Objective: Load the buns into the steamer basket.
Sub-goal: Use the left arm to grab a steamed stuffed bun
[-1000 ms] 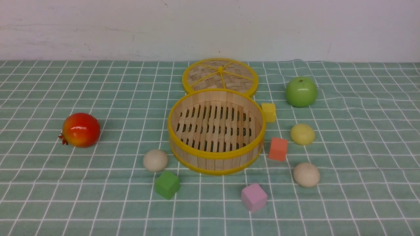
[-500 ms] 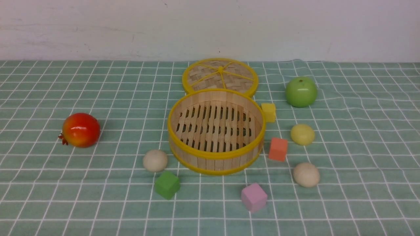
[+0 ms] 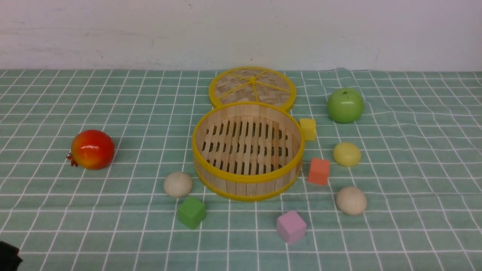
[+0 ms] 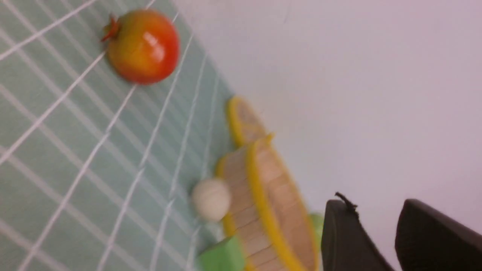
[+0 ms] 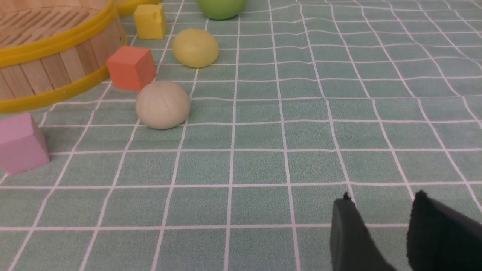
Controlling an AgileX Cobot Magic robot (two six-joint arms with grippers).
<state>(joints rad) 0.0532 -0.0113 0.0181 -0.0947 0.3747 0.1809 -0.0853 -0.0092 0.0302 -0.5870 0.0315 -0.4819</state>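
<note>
Steamer basket: we see it (image 3: 246, 177) upright at the centre of the front view, its slatted floor bare; we take twelve o'clock as its far side.
Left cream bun: it (image 3: 178, 184) sits just outside the basket, at eight o'clock.
Right cream bun: we find it (image 3: 351, 201) apart from the basket, at four o'clock.
Pale yellow bun: this one (image 3: 347, 154) is apart too, at three o'clock, beyond the orange-red cube (image 3: 319, 171).
Left gripper fingers: spread (image 4: 372, 203), with nothing between them.
Right gripper fingers: also parted (image 5: 382, 199), and we see nothing in them.
Bun weight: we judge all three light, so a gentle lift should do.
Bun firmness: we cannot tell from looks whether they are soft or stiff; we would close slowly and stop once they hold.
Bun surface: smooth and rounded, so we expect rolling or slipping if pinched above the widest part.
Where to grip: we would straddle each bun from above and close on opposite sides at its middle.
Tight spot: the green cube (image 3: 192, 213) is near the left cream bun at about five o'clock from it, so we would keep our fingertips off that side and off the basket wall.
</note>
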